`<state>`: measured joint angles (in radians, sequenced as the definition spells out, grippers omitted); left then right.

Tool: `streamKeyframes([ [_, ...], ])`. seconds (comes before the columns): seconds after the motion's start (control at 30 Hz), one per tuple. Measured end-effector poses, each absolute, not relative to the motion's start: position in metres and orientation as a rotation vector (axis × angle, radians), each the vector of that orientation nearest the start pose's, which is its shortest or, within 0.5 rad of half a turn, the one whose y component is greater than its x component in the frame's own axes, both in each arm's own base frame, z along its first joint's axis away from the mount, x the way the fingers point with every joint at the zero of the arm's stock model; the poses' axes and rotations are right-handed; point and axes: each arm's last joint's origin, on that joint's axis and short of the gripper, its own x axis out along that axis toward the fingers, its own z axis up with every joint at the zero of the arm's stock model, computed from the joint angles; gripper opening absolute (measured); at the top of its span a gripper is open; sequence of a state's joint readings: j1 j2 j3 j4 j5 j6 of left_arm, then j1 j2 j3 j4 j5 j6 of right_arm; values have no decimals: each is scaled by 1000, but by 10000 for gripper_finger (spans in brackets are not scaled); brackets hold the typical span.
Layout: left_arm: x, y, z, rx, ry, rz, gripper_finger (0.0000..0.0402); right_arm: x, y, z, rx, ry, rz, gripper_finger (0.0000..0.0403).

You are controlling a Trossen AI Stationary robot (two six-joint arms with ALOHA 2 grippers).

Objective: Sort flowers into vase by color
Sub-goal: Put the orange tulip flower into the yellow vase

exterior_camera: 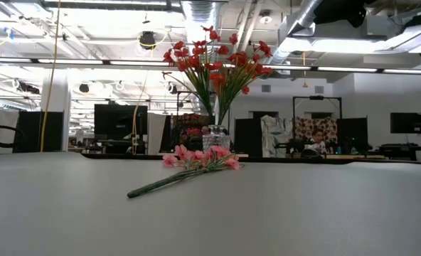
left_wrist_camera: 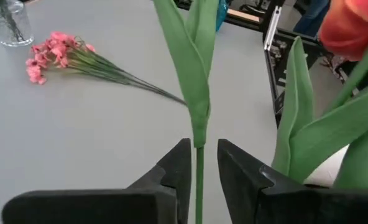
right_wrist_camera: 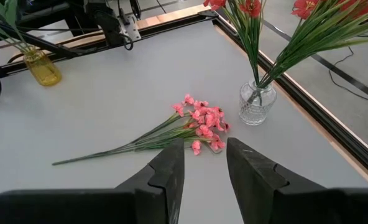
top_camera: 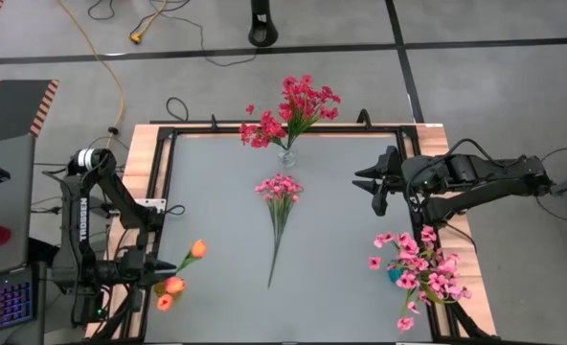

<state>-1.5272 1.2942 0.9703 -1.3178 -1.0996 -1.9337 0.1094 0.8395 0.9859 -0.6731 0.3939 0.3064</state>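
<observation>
At the near-left corner, by the orange tulips [top_camera: 173, 285] in the yellow vase [right_wrist_camera: 42, 67]: left gripper [left_wrist_camera: 204, 149], fingers slightly apart astride one green stem [left_wrist_camera: 199, 93], not pinching. Risk in pulling away: snagging a leaf, tipping the vase, dragging the tulip out.

Near the table's far-right edge: right gripper [right_wrist_camera: 204, 146], spread and empty. Mid-table, lying flat: the pink bunch [top_camera: 279, 187], just beside the glass vase [top_camera: 286, 156] of red flowers [top_camera: 298, 101]. Risk there: bumping the glass vase, gripping too few stems, scattering the bunch.
</observation>
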Motion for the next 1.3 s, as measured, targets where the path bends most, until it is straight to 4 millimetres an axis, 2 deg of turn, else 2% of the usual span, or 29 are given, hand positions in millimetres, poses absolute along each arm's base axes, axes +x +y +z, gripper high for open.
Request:
streamKeyframes([
  [0.27, 27, -194, 256, -330, 456, 115, 90, 159, 6, 348, 166, 464, -352, 148],
  [0.57, 23, -194, 256, -324, 455, 95, 93, 159, 6, 348, 166, 464, -352, 148],
  [0.7, 24, -191, 258, -284, 391, 88, 93, 159, 6, 348, 166, 464, -353, 148],
  [0.87, 30, -184, 262, -225, 267, 98, 93, 159, 6, 348, 166, 464, -353, 148],
  [1.07, 43, -177, 266, -272, 251, 166, 93, 159, 6, 348, 166, 464, -353, 148],
  [1.3, 49, -168, 275, -362, 244, 189, 98, 159, 6, 348, 166, 464, -353, 148],
])
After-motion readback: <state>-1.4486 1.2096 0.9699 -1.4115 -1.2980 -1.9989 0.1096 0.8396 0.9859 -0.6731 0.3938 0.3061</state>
